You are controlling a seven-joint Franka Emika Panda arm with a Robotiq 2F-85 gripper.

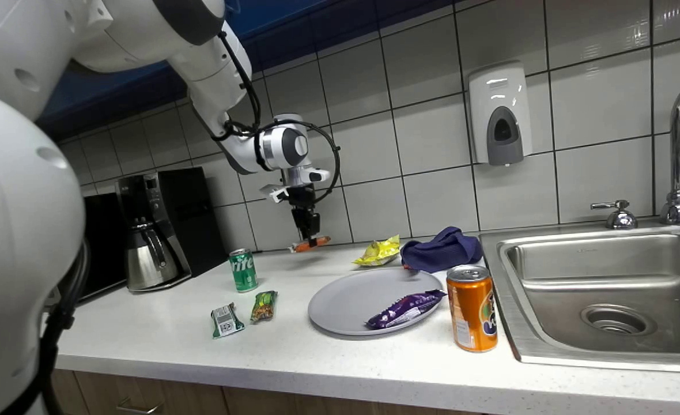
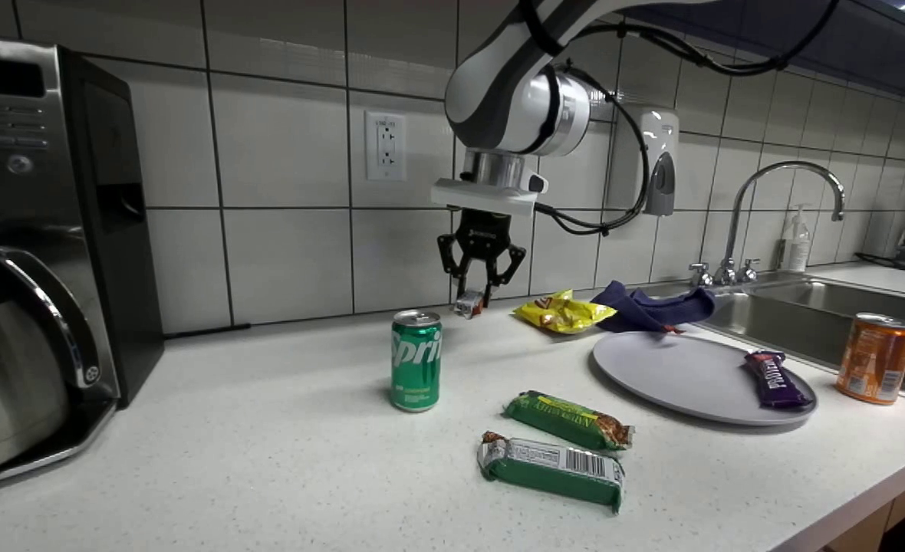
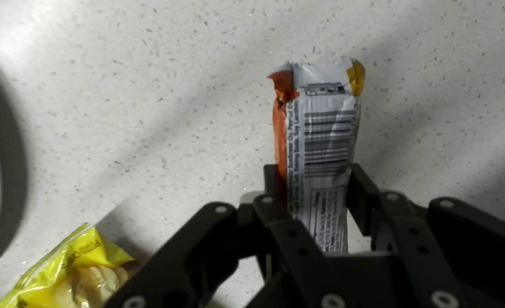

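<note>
My gripper point(image 3: 313, 184) is shut on an orange-and-white wrapped bar point(image 3: 327, 124), one dark finger pressed to each long side. Its barcode side faces the wrist camera, and the near end is partly hidden by the gripper. In both exterior views the bar point(image 1: 311, 245) hangs a little above the white counter, close to the tiled wall. A yellow chip bag point(image 2: 565, 312) lies beside the gripper, and its edge shows at lower left in the wrist view. A green Sprite can point(image 2: 416, 360) stands upright on the other side.
A grey plate point(image 1: 340, 305) carries a purple wrapped bar point(image 1: 406, 309). Two green bars point(image 2: 567, 420) point(image 2: 552, 469) lie near the Sprite can. An orange can point(image 1: 471, 308), a blue cloth point(image 1: 444, 251), a sink point(image 1: 576, 276) and a coffee maker point(image 1: 155, 230) stand around.
</note>
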